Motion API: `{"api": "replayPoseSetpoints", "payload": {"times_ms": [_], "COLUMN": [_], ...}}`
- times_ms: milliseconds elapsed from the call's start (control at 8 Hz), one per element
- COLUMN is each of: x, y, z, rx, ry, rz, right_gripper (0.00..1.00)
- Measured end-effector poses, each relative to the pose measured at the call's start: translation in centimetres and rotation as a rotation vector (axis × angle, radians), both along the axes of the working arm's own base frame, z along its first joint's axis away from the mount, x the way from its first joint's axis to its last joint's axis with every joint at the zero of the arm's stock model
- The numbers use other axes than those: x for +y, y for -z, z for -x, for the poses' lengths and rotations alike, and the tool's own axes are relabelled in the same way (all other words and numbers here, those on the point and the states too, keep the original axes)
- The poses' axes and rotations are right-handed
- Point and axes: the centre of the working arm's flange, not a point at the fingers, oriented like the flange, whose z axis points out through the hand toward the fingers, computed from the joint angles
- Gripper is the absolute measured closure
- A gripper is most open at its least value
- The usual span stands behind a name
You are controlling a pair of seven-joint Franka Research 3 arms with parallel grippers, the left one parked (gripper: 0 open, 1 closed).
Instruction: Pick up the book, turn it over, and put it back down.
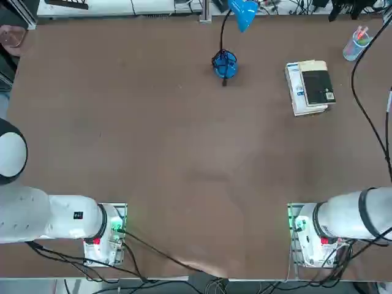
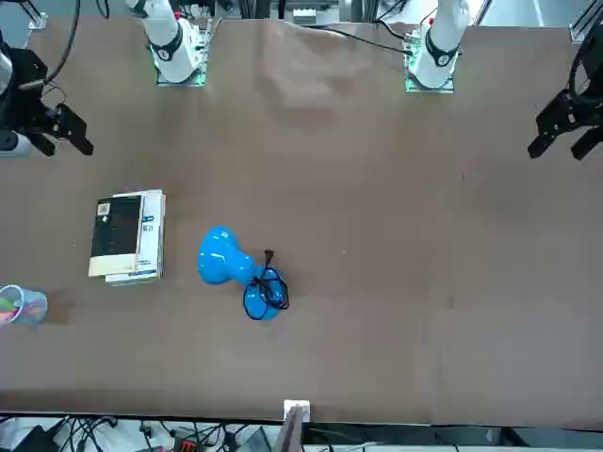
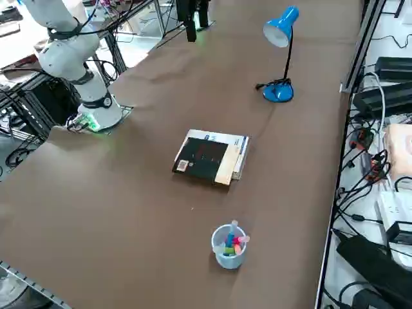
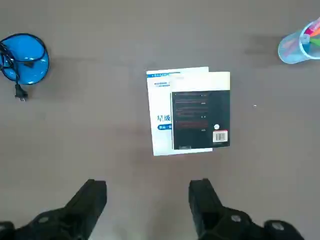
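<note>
While the right gripper point(image 4: 147, 192) waits with its fingers apart, the black book point(image 4: 202, 117) could drag the white book point(image 4: 160, 112) underneath if pinched too low.

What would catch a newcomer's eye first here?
Probably the bright blue desk lamp, standing on the brown table near the edge away from the arm bases. Next, the black-and-cream book lying on a white one, with the open right gripper hovering off to one side of them.
</note>
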Motion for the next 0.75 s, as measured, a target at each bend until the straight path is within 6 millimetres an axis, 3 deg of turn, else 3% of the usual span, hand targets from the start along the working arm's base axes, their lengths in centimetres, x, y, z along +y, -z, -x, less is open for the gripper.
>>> {"api": "replayPoseSetpoints", "payload": {"times_ms": [750], "x": [-0.67], "y": [0.16], "z": [0.03], "rx": [0.010], "ry": [0.014], "rz": [0.000], "right_gripper": [0.00]}}
